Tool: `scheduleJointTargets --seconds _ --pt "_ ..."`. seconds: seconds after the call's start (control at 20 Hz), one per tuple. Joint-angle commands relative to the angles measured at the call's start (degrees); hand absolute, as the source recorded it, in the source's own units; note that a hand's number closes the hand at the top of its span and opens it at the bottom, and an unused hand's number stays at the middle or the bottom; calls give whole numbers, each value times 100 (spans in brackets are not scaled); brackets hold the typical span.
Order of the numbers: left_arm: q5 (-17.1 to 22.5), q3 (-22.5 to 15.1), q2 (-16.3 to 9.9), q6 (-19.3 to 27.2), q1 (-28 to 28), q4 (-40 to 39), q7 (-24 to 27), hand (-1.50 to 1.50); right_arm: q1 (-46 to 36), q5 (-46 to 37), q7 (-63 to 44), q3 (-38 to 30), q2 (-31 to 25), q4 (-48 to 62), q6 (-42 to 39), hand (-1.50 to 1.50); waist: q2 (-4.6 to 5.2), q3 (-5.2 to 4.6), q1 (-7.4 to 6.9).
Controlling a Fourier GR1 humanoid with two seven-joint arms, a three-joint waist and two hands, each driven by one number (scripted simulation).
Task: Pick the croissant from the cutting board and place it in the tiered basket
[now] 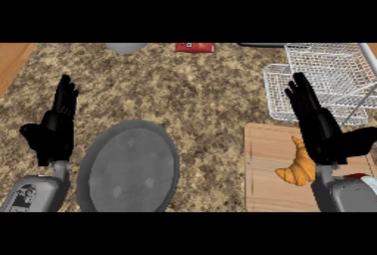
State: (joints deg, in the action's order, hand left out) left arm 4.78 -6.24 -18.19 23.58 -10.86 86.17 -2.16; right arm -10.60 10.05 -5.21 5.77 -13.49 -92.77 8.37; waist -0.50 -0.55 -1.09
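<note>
Right robot hand (318, 124) — just right of croissant (297, 169)

There is one croissant (297, 168), one cutting board (269, 169), one tiered basket (327, 74), one grey plate (129, 167), one red item (195, 47) and two hands (55, 127) (316, 122).

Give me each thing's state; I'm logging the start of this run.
croissant: lying on the cutting board, not held
cutting board: flat on the counter
tiered basket: upright, nothing seen inside
plate: bare
left hand: open
right hand: open, above the croissant
</note>
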Motion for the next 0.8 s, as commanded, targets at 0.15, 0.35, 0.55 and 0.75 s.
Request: scheduleJointTargets --seconds 0.15,0.35,0.55,0.75 --pt "-333 -38 -506 -212 311 -19 -60 0 606 -381 92 -1205 351 -293 1891 150 9 59 354" --pt "-317 118 -679 -211 510 -98 -76 0 1808 -992 -456 -1978 253 652 3012 150 282 4 874" --pt "-351 -83 -727 -447 723 -143 -63 0 2310 -1418 -380 -2381 1196 17 4677 -150 31 13 653" --pt "-240 -28 -861 -741 433 -219 -125 0 3175 -2358 -1031 -1704 1327 -938 5276 -150 60 8 368"
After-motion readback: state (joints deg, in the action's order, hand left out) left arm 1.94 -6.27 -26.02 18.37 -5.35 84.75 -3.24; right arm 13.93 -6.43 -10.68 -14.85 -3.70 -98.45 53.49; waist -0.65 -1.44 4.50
